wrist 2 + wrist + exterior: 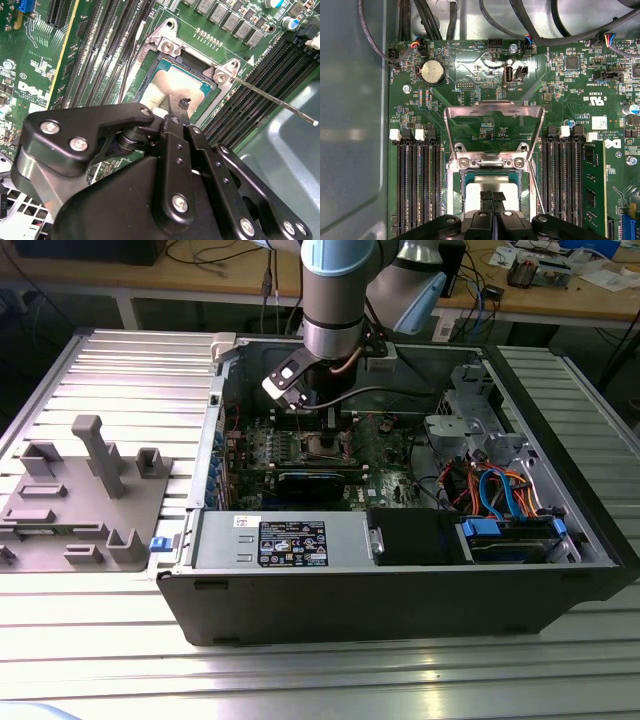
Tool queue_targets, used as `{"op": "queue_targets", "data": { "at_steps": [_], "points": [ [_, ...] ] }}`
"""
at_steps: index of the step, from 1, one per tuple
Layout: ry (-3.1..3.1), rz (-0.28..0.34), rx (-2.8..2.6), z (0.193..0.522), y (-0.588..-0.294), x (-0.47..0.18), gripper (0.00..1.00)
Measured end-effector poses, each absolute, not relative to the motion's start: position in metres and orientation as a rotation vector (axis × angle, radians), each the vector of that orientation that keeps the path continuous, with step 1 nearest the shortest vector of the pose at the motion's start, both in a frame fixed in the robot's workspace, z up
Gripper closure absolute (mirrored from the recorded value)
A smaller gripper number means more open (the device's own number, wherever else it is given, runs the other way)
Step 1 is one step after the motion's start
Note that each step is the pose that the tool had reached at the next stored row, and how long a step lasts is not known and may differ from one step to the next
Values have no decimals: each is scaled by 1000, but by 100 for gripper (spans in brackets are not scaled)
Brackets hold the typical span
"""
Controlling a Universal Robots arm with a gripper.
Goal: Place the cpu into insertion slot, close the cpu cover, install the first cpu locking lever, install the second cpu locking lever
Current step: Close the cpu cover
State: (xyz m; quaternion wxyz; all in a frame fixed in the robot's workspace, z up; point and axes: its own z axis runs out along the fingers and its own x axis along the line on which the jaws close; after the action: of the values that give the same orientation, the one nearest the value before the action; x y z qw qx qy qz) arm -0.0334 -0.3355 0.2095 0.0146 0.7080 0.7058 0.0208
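The cpu [472, 192] [165, 82] lies flat in the insertion slot on the green motherboard [570, 85], its pale metal top showing in both wrist views. The cpu cover [492, 106], a silver frame with an open window, stands swung up from its hinge beyond the socket. My gripper [492, 196] [184, 106] hangs right over the chip with its black fingers shut together and nothing between them, tips at or just above the metal top. A thin locking lever [275, 100] [536, 187] sticks out free beside the socket. In the exterior view my gripper [325, 445] reaches down into the computer case.
Rows of black memory slots [415, 185] [565, 185] flank the socket. Cables [560, 35] run along the board's far edge by the case wall [355, 125]. The open case [400, 590] holds a power supply and drive cables [500, 490]. A grey fixture [85, 495] sits at the exterior view's left.
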Motion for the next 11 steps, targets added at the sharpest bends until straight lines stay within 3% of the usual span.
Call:
{"op": "queue_targets", "data": {
  "at_steps": [11],
  "points": [
    [2210,36,2218,216,-336,-32,89]
  ]
}}
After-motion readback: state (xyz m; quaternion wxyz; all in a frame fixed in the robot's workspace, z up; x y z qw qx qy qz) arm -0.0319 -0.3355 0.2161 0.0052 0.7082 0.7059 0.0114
